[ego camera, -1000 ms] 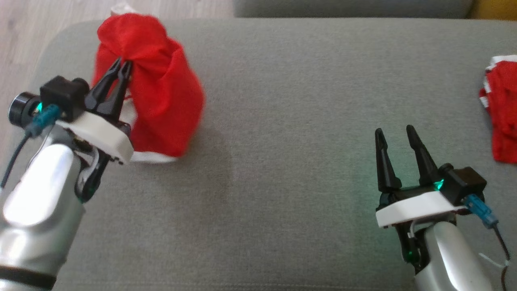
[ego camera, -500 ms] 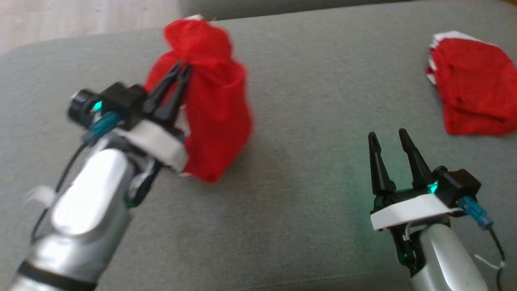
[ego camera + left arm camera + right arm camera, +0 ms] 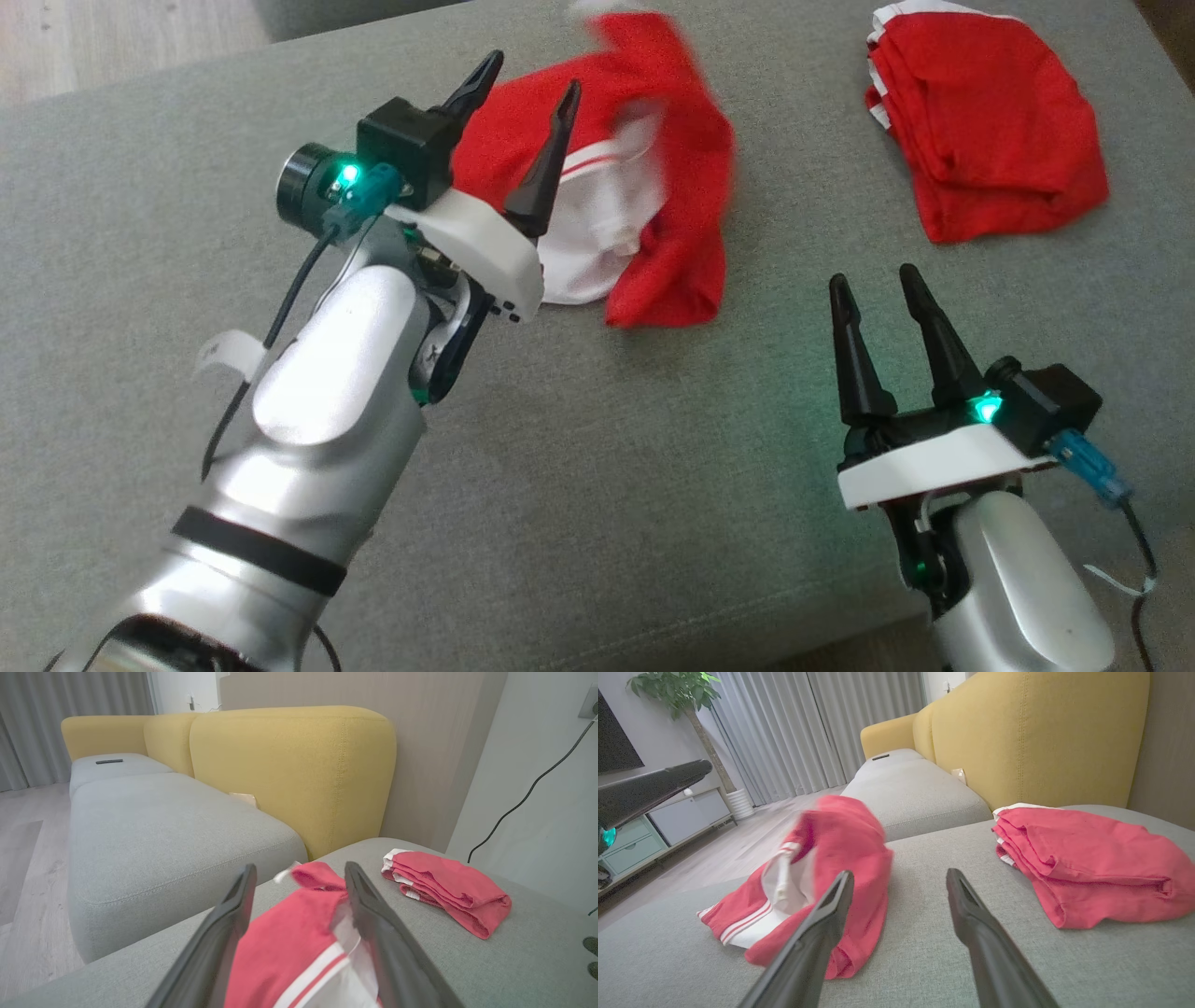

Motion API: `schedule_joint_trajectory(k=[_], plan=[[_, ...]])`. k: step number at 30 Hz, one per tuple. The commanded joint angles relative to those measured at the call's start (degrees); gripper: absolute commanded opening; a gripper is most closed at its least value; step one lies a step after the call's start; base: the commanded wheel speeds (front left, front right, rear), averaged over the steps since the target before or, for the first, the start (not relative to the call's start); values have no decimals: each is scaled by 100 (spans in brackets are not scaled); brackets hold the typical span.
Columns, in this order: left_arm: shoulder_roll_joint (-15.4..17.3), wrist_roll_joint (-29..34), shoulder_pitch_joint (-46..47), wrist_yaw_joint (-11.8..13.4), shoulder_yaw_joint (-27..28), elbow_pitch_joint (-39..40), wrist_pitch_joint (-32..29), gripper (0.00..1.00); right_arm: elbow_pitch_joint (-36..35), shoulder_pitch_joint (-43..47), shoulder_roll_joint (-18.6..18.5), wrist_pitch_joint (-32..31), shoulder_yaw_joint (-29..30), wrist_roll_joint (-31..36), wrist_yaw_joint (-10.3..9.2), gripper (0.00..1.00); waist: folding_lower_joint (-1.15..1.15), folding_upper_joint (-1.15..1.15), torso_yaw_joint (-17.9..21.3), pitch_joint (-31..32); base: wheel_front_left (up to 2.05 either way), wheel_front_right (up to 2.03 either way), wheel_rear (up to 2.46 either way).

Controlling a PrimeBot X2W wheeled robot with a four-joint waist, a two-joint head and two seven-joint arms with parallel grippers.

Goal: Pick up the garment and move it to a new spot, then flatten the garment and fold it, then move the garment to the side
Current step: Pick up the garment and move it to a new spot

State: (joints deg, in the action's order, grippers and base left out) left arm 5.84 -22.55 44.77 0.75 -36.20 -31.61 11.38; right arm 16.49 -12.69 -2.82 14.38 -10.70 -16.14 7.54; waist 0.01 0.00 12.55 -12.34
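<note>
- Well, the garment (image 3: 677,233) sits as a crumpled heap on the grey sofa seat (image 3: 597,448), at the far side, approx mid-width from the robot's side.
- Long axis runs near-to-far in the head view, leaning a bit: the far end pokes up by the seat's back edge and the near end hangs toward the right gripper (image 3: 873,276).
- Red outer cloth is folded over on the robot's right side. White inner part w/ red-and-white stripe trim opens toward the left gripper (image 3: 532,75).
- Far tip of the garment is blurred, so its shape there can't be told.
- No brand, label or writing readable on it. The stripes are the only marking I can make out.
- Left gripper: fingers spread wide and pinching nothing. It hangs at the garment's left edge, fingers pointing away from the robot. In the left wrist view the cloth lies in the gap between them; can't tell if they touch it.
- Right gripper: also spread and empty, over bare seat, apart from the garment on the near-right side.
- Folded red pile (image 3: 990,149) w/ white edging lies at the far right of the seat, well apart from the garment.
- Yellow backrest (image 3: 289,774) stands behind the seat, and a dark cable (image 3: 528,793) runs down the pale wall at its right.
- Grey curtains (image 3: 808,732) and a potted plant (image 3: 677,690) are further back in the room.
</note>
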Motion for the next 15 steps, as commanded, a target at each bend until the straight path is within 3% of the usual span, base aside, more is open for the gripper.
schedule_joint_trajectory(k=[1, 9, 15], plan=[[89, -44, 320, 0, 214, -2, 131, 100, -204, -170, -6, 62, -103, -29, -5, 100, -1, 0, -6, -8, 0, 0, 0], [322, -123, -27, -41, 530, -203, 348, 100, -190, -45, -6, 62, 78, 112, -5, 100, -1, 0, -422, 173, 0, 0, 0], [669, -93, -888, -19, 1110, 548, 360, 100, -182, 63, -6, 62, 265, 288, -5, 100, -1, 0, -846, 388, 0, 0, 0]])
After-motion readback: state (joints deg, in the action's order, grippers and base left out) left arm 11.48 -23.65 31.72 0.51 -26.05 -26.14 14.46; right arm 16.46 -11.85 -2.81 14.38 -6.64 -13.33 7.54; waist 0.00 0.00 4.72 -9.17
